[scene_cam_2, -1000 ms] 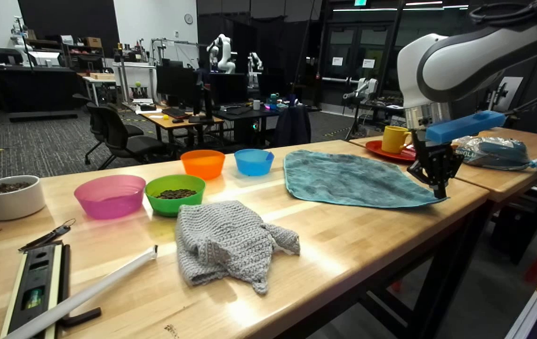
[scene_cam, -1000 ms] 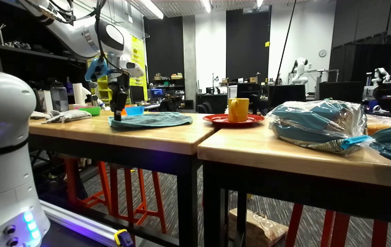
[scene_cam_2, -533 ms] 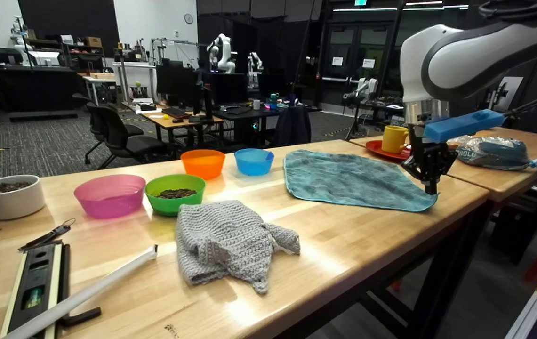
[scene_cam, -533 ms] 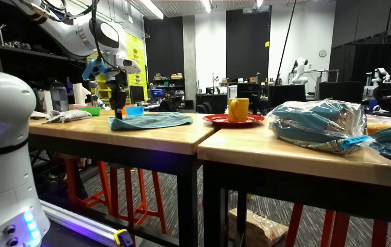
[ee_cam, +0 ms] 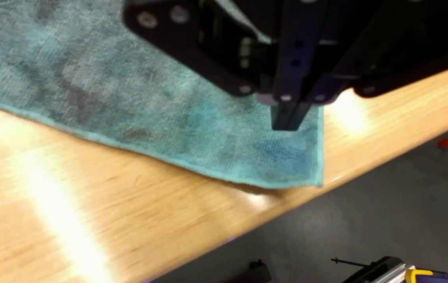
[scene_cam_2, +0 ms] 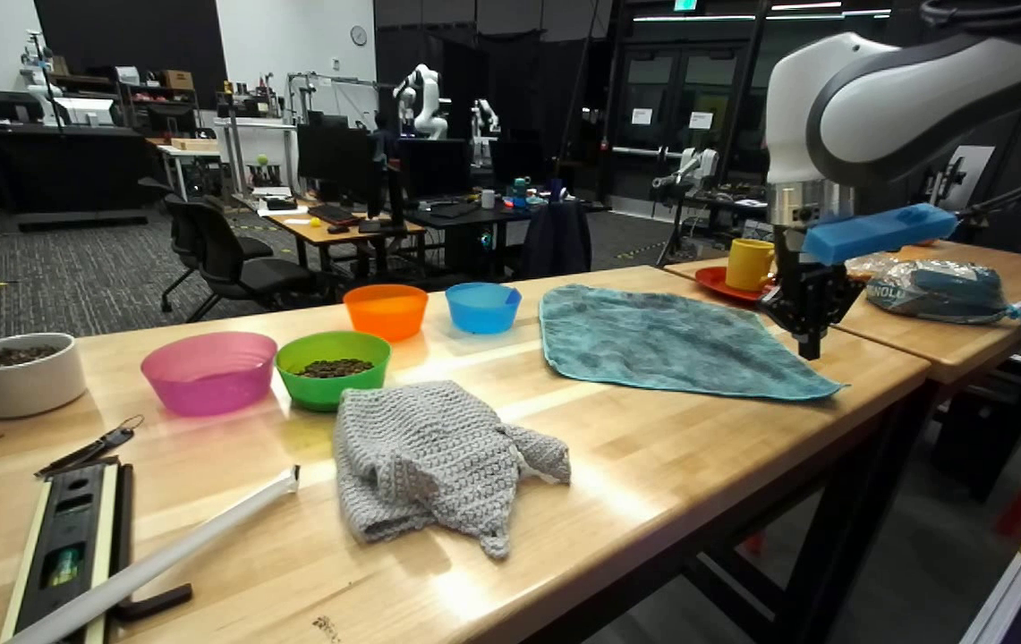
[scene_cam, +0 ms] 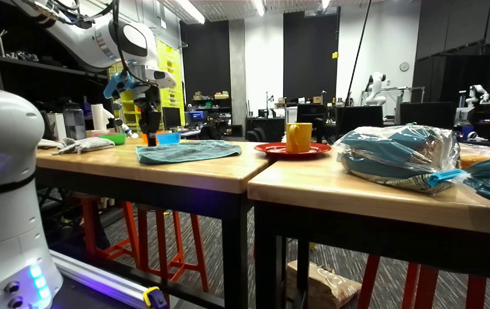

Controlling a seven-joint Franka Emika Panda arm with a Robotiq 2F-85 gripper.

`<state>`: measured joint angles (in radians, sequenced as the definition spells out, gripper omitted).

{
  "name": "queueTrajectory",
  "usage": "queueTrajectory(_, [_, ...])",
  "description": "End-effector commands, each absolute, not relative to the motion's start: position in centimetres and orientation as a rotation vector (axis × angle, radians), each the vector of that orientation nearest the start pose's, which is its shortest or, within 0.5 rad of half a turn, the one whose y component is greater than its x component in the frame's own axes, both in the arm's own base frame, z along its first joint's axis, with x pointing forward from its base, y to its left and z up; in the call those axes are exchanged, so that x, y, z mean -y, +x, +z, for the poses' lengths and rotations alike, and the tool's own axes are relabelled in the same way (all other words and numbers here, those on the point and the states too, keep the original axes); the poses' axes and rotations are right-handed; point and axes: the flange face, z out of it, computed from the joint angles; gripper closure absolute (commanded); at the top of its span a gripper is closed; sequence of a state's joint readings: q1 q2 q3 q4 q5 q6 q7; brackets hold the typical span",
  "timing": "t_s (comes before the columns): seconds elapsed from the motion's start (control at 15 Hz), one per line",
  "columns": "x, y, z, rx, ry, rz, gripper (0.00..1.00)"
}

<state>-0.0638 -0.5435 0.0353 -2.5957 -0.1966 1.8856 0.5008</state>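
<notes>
My gripper (ee_cam: 285,127) hangs fingers down above a teal towel (ee_cam: 129,114) in the wrist view. Its fingers are together, with nothing seen between them. The towel lies spread on the wooden table, and its near corner reaches close to the table's front edge. In an exterior view the gripper (scene_cam_2: 810,353) is a little above the towel near its right corner. In an exterior view the gripper (scene_cam: 151,143) also shows just above the towel (scene_cam: 189,151).
A yellow mug (scene_cam_2: 750,265) stands on a red plate (scene_cam_2: 718,283), with a bagged loaf (scene_cam_2: 938,291) beyond. Blue (scene_cam_2: 482,309), orange (scene_cam_2: 386,312), green (scene_cam_2: 331,394) and pink (scene_cam_2: 210,371) bowls stand left of the towel. A grey knitted cloth (scene_cam_2: 438,456) lies in front.
The gripper was down at the towel's corner; it has moved only slightly inward along the towel. The corner shifted inward slightly, then settled back near the table edge.
</notes>
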Motion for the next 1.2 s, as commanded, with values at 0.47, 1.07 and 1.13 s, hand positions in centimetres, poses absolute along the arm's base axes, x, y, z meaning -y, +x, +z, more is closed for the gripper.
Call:
queueTrajectory(0.47, [3.0,34.2,45.2,-0.775,-3.242,0.085,1.0])
queueTrajectory(1.07, [3.9,34.1,47.2,-0.666,-3.225,0.096,0.96])
queueTrajectory(1.13, [4.4,34.1,47.6,-0.646,-3.228,0.084,0.73])
